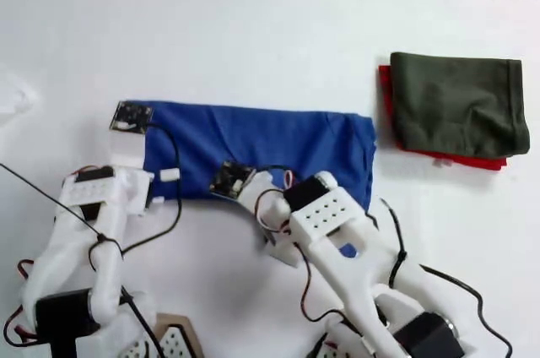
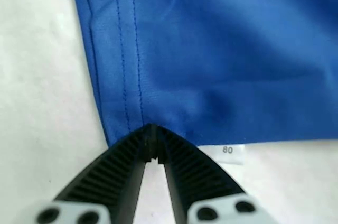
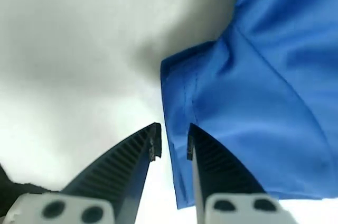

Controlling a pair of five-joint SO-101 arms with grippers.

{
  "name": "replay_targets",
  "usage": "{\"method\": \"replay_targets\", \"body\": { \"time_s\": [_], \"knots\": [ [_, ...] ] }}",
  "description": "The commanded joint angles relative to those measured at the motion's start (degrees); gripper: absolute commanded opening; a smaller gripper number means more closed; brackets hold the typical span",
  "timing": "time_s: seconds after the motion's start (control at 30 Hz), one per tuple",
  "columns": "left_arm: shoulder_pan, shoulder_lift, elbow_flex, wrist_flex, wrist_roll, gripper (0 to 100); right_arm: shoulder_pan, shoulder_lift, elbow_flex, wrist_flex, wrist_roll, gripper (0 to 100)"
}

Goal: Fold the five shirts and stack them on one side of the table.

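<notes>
A blue shirt (image 1: 261, 151) lies folded into a long strip across the middle of the table. My left gripper (image 1: 160, 181) is at its near left corner. In the left wrist view the left gripper (image 2: 152, 131) is shut on the shirt's (image 2: 211, 49) stitched hem, beside a small white tag (image 2: 228, 151). My right gripper (image 1: 253, 192) is at the strip's near edge, further right. There its fingers (image 3: 196, 155) straddle a hemmed edge of the blue shirt (image 3: 264, 102), right gripper (image 3: 173, 143) open.
At the right side of the white table (image 1: 253, 46) a folded dark green shirt (image 1: 456, 105) rests on a folded red shirt (image 1: 447, 158). Both arms' bases and cables (image 1: 396, 257) crowd the near edge. The far edge of the table is bare.
</notes>
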Motion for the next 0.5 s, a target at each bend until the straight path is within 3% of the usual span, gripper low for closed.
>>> {"method": "replay_targets", "body": {
  "time_s": [0.0,0.1,0.3,0.47],
  "knots": [
    [-0.4,-0.9,0.0,-0.9,0.5,3,-0.3,-4.8,-2.5,2.8,0.2,8.8],
    [-0.4,-0.9,0.0,-0.9,0.5,3,-0.2,-5.6,-1.2,3.2,0.3,9.6],
    [-0.4,-0.9,0.0,-0.9,0.5,3,0.0,-5.6,6.5,-1.3,3.0,20.4],
    [-0.4,-0.9,0.0,-0.9,0.5,3,-0.2,-5.6,10.3,-4.8,3.0,20.9]
  ]
}}
